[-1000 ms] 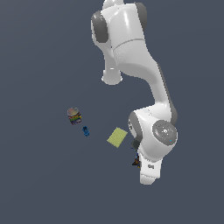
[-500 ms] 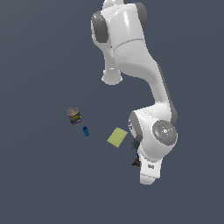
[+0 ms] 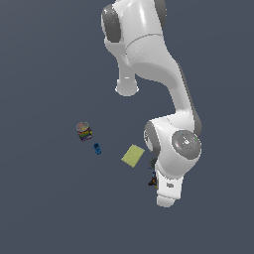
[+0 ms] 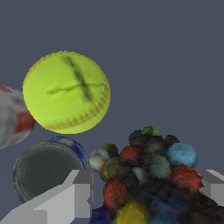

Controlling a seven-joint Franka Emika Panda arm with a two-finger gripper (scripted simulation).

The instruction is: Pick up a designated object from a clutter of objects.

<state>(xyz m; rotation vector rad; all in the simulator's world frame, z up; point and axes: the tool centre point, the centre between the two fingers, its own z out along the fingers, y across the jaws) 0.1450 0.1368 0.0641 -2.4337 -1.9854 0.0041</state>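
Gripper fingers apart, straddling dark multicoloured object, one finger each side; contact not discernible. Tennis ball and grey disc just beside. Tabletop edges not visible, so position unplaceable.

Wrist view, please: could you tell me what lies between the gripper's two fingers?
In the wrist view, the dark multicoloured object lies between the gripper's fingers. The tennis ball and grey disc lie outside them.

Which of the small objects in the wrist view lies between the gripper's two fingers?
The dark multicoloured object, a lumpy thing with orange, blue and black patches. The tennis ball and the grey disc lie outside the gripper.
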